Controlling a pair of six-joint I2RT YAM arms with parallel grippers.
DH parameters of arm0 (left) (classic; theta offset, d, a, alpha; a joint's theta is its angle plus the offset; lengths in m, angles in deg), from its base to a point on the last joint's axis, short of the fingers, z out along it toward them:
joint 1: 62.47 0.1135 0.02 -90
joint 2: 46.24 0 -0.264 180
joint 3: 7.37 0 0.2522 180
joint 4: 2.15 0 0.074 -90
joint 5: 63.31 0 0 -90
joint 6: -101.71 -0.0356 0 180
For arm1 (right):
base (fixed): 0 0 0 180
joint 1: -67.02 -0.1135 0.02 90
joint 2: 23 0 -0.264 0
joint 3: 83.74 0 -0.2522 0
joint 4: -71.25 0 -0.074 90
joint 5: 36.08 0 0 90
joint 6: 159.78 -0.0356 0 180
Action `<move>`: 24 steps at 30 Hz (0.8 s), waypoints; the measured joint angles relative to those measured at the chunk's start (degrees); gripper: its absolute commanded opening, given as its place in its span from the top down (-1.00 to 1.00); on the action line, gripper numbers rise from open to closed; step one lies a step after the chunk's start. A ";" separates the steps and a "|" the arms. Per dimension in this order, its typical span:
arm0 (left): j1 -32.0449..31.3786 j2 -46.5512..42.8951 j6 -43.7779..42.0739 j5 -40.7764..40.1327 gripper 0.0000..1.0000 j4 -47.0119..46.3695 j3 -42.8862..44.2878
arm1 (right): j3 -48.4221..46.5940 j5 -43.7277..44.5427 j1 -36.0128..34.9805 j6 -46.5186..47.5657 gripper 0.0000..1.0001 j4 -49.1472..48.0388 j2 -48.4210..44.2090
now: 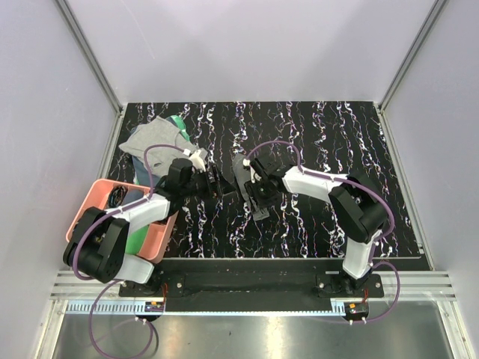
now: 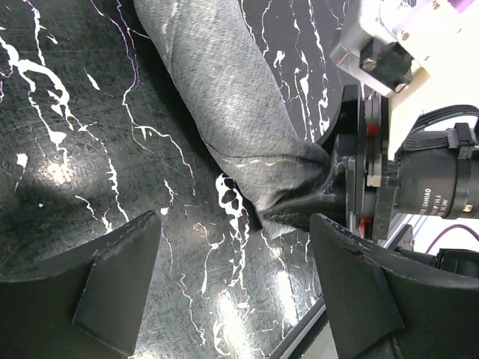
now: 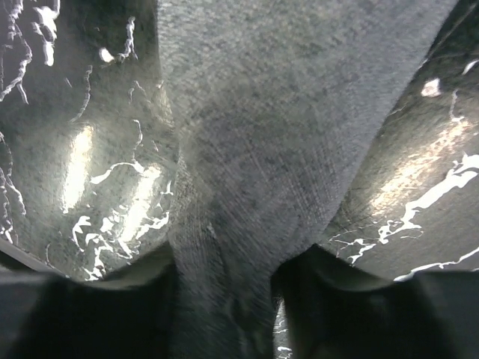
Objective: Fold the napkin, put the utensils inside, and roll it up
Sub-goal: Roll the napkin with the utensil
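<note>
The rolled napkin (image 2: 224, 97) lies on the counter (image 1: 337, 127) between the two hands. The left hand (image 2: 236, 224) stands wide open just beside the roll's end, holding nothing. The right hand (image 3: 224, 284) straddles the roll, fingers (image 3: 374, 314) against the cloth; whether it pinches, I cannot tell.

Charcoal-grey napkin (image 2: 224, 97), blk/wht marbled table (image 1: 337, 149), pink bin (image 1: 159, 235).
</note>
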 measured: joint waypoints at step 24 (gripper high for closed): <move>4.22 -9.81 -2.56 -1.29 -0.96 6.12 -1.01 | 3.23 -5.53 1.62 7.08 -0.99 -0.24 -22.77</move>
